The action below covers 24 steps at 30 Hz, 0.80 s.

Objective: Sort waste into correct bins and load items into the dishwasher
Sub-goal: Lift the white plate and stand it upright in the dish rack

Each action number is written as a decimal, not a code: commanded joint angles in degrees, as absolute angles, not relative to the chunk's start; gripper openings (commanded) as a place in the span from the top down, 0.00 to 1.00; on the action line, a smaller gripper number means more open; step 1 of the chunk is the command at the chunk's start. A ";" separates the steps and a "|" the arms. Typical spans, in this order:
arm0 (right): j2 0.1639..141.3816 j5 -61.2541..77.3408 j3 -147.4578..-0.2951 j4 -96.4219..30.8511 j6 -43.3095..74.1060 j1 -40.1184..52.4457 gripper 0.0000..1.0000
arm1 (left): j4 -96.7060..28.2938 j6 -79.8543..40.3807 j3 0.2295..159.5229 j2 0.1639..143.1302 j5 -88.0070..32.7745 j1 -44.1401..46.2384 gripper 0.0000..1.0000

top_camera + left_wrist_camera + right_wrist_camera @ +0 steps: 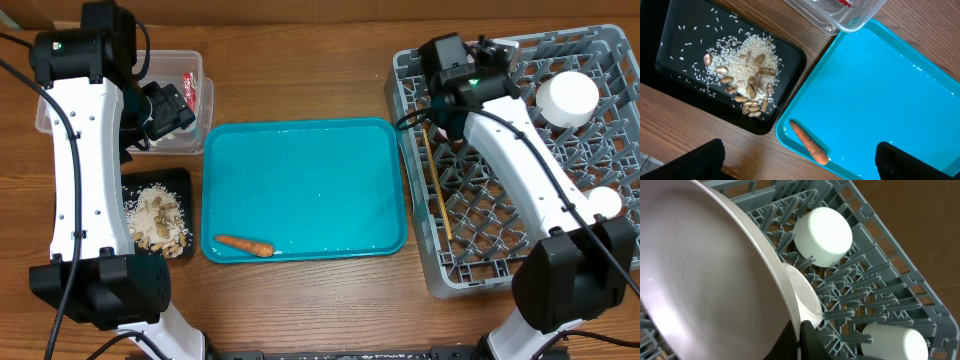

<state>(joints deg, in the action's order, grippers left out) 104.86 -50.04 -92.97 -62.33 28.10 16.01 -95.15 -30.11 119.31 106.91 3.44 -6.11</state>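
My right gripper (801,341) is shut on the rim of the pale plate (705,265), held on edge over the grey dishwasher rack (600,45). In the rack lie an upturned white bowl (822,235), a white cup (895,342) and chopsticks (437,180). My left gripper (800,170) is open and holds nothing; it hangs above the teal tray's near-left corner. An orange carrot (809,143) lies there. Rice-like scraps (745,70) fill the black tray bin (675,30). The clear tub (840,15) holds a red wrapper (194,90).
The teal serving tray (310,170) lies between the bins and the rack. The left arm (80,170) stretches over the black tray and the tub. The right arm (530,190) crosses the rack. Bare wooden table (300,80) runs along the back.
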 commanded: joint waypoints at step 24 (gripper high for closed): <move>94.13 -24.71 -98.80 -68.42 20.10 23.05 0.24 | -95.44 -30.87 119.37 105.10 0.91 -5.96 0.00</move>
